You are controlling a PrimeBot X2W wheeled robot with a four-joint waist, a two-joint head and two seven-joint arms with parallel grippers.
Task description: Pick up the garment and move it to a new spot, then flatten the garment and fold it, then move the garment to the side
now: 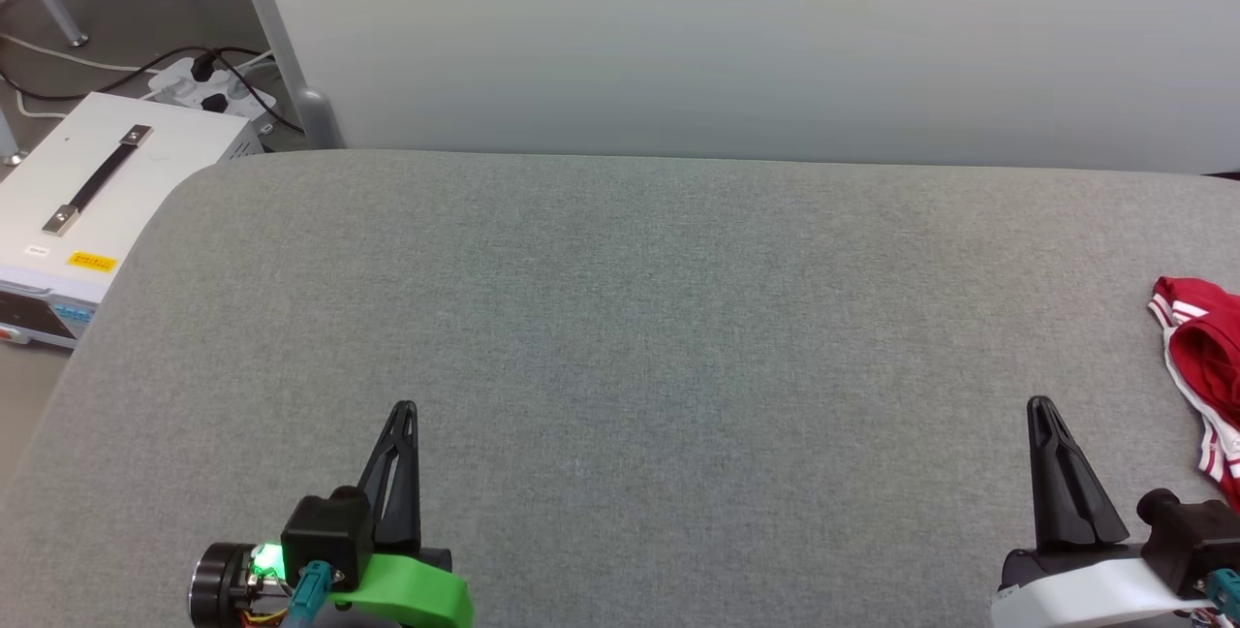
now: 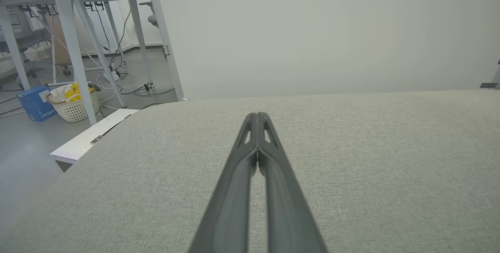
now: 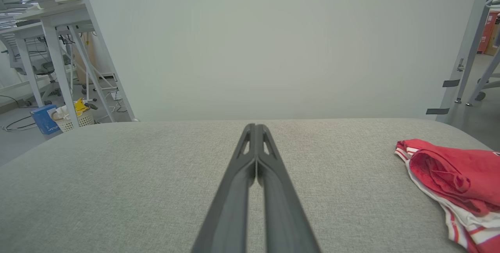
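Note:
The garment [image 1: 1204, 357], red with white and red-striped trim, lies crumpled at the right edge of the grey padded table [image 1: 639, 318]; in the right wrist view the garment [image 3: 453, 175] sits to the right of the fingers, partly cut off by the frame. My right gripper [image 1: 1041, 407] hovers well above the table at the front right, shut and empty, a short way left of the garment. At the front left my left gripper [image 1: 405, 409] is also shut with nothing in it. Both wrist views show the closed fingertips [image 2: 257, 117] [image 3: 255, 128] pointing across bare table.
A pale wall panel [image 1: 736, 37] stands along the table's far edge. Off the table's left corner sit a white equipment box [image 1: 97, 192] with a black handle, a power strip and cables on the floor. Desk legs and a white basket [image 2: 74, 102] lie farther left.

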